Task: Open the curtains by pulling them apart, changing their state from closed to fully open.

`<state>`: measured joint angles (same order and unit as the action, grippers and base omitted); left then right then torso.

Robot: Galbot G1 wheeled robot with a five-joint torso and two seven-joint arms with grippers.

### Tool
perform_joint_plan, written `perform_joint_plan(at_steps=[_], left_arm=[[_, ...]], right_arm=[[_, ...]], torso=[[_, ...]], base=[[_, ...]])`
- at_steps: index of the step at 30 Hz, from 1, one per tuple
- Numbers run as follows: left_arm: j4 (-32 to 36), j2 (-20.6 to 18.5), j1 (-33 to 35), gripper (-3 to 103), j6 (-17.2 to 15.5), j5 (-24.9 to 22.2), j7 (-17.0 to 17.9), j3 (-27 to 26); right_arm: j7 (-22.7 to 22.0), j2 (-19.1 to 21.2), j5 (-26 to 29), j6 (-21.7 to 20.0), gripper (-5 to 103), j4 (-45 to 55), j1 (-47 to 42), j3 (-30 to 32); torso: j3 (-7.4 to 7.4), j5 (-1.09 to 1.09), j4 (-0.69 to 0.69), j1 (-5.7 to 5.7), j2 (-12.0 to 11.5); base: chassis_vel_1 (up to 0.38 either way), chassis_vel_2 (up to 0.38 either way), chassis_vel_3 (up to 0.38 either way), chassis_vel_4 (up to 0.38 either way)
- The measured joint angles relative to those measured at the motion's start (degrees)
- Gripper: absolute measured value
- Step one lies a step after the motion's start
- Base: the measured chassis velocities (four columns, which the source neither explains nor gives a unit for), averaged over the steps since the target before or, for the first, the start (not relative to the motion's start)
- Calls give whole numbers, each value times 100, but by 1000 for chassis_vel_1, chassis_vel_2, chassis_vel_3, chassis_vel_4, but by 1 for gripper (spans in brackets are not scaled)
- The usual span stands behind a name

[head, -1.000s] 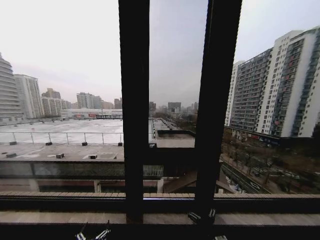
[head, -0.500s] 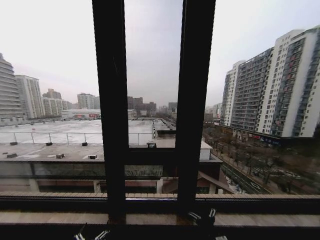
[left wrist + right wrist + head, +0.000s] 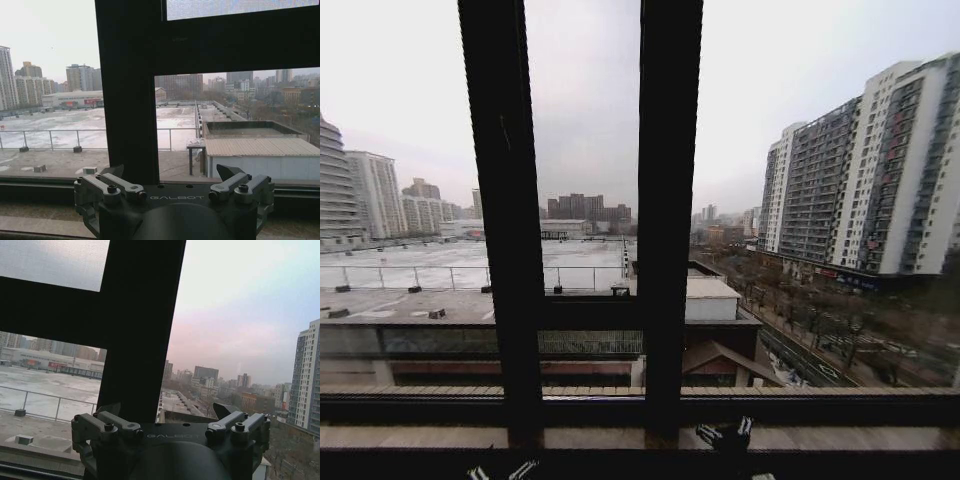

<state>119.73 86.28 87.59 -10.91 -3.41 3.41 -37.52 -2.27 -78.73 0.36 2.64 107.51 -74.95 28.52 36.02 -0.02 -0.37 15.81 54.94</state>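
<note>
Black metal window frame bars (image 3: 500, 230) stand just in front of both grippers, and grey city buildings (image 3: 865, 180) under a pale sky are seen through the glass beyond them.

The left gripper (image 3: 172, 172) is held low, close to the dark window sill (image 3: 840, 405). Its two dark fingers (image 3: 114, 171) are spread wide apart and nothing is held between them. Directly ahead of it a thick upright bar (image 3: 131, 90) is seen, joined to a horizontal crossbar (image 3: 240, 45). Above this crossbar a grainy pale strip (image 3: 240, 7) is cut off by the picture edge; whether it is fabric or a screen cannot be told.

The right gripper (image 3: 167, 410) is also held low before the glass, with its fingers (image 3: 224, 409) parted and empty. Ahead of it another upright bar (image 3: 140, 325) is seen, and beside that bar a grainy grey patch (image 3: 50, 260) is partly cut off, equally hard to identify.

In the head view only the tips of the two grippers are visible at the lower edge, the left one (image 3: 505, 470) mostly cut off and the right one (image 3: 725, 435) dark against the sill.
</note>
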Motion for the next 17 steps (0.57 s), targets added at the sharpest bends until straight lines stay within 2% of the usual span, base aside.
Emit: perform_joint_plan(at_steps=[5, 13, 17], left_arm=[[5, -1, 5, 100, 5, -1, 1, -2], [7, -12, 8, 100, 35, -5, 0, 7], [-19, -14, -3, 100, 39, -6, 0, 27]], right_arm=[[-3, 0, -7, 31, 100, 0, -10, -2], [21, 3, -59, 355, 100, -64, -57, -7], [66, 0, -207, 466, 100, -59, -97, -105]], torso=[[0, 0, -1, 0, 0], [0, 4, -5, 0, 0], [0, 0, -1, -1, 0]], base=[[-103, -105, 97, 83], [-105, -112, 92, 103], [0, 0, 0, 0]])
